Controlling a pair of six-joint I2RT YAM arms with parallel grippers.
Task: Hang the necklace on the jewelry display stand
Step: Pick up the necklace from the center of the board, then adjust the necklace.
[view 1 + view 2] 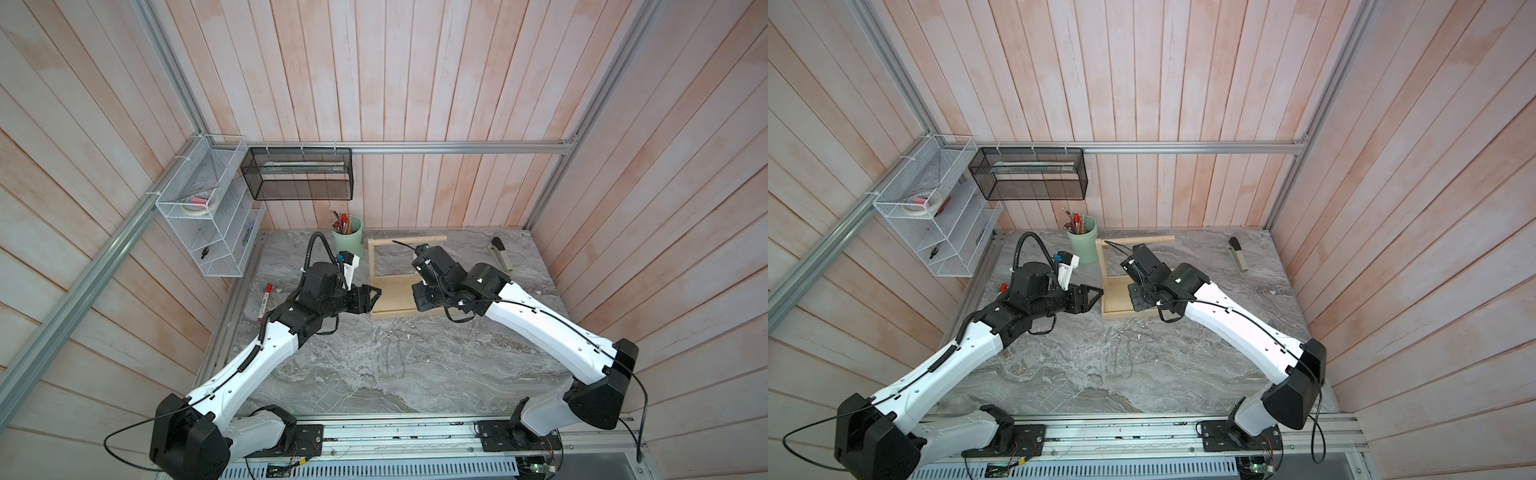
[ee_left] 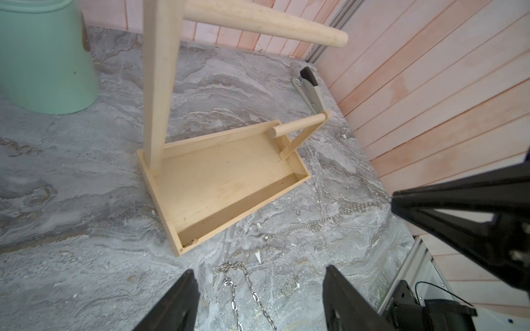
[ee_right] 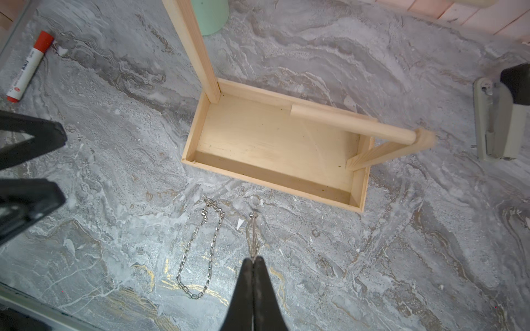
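A coarser link chain (image 3: 200, 252) lies on the marble counter (image 3: 401, 258), nearest the robot. Just beside it the right hand (image 3: 253, 259) is pressed together, pinching the fine necklace (image 3: 251, 236), which dangles from its tips in front of the wooden jewelry display stand (image 3: 258, 134). The left hand (image 2: 259, 269) hovers near the stand's side, spread wide. Farther back stand a mint-green pen cup (image 1: 347, 245) and a stapler (image 1: 500, 254).

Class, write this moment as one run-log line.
right tool shut on necklace | left tool open, empty | stand bars bare
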